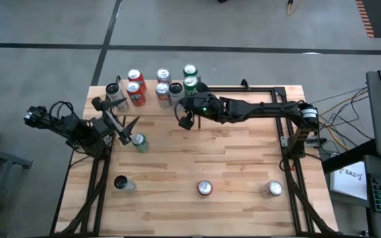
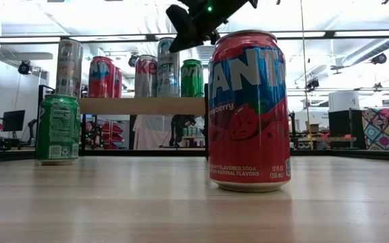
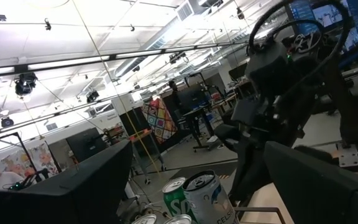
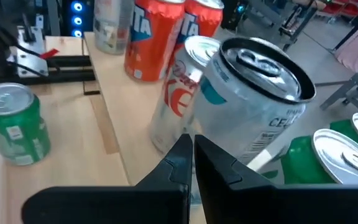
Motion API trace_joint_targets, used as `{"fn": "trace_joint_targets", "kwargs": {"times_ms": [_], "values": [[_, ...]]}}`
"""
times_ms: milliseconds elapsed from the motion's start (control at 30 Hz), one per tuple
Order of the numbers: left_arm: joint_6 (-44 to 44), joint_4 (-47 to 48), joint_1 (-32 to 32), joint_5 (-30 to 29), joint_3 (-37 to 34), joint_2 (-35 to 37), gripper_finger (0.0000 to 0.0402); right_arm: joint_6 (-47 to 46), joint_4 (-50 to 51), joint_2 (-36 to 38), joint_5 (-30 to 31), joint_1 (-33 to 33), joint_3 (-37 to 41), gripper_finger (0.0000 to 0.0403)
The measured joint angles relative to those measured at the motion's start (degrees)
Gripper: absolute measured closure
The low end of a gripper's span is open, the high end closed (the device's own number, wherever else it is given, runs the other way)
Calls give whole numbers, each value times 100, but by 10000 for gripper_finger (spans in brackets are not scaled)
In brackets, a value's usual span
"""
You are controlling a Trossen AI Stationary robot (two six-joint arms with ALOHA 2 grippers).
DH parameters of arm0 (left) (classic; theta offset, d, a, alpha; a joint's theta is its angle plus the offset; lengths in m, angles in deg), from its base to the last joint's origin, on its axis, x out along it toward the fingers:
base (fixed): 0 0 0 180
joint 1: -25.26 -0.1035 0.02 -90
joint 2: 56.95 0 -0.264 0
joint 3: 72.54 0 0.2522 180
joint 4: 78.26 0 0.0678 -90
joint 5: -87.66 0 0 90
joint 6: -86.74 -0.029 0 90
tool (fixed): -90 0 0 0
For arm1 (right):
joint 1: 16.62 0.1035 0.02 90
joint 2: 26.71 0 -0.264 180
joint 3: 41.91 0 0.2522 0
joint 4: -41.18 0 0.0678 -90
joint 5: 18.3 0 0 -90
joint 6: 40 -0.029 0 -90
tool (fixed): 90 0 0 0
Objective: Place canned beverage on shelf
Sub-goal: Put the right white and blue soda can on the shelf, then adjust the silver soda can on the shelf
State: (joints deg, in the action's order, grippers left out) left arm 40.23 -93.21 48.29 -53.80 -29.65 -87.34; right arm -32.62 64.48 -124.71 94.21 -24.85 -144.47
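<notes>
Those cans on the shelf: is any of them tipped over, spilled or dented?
Nothing stands out. The cans on the shelf all stand upright, with no spill showing. The right end effector hangs shut beside them; the left end effector is open by a green can.

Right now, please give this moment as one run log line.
left hand: open, beside green can | right hand: shut, empty, just off shelf | shelf: eight cans | tabletop: four cans left
</notes>
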Motion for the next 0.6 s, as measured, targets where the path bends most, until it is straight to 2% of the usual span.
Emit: {"fn": "trace_joint_targets", "kwargs": {"times_ms": [433, 600], "values": [[-58, 2, 0, -6, 0, -1, 52, -179, -1, 15, -35, 33, -2, 394], [-55, 331, -4, -114, 0, -2, 52, -433, 566, 49, -53, 227, -440, 394]]}}
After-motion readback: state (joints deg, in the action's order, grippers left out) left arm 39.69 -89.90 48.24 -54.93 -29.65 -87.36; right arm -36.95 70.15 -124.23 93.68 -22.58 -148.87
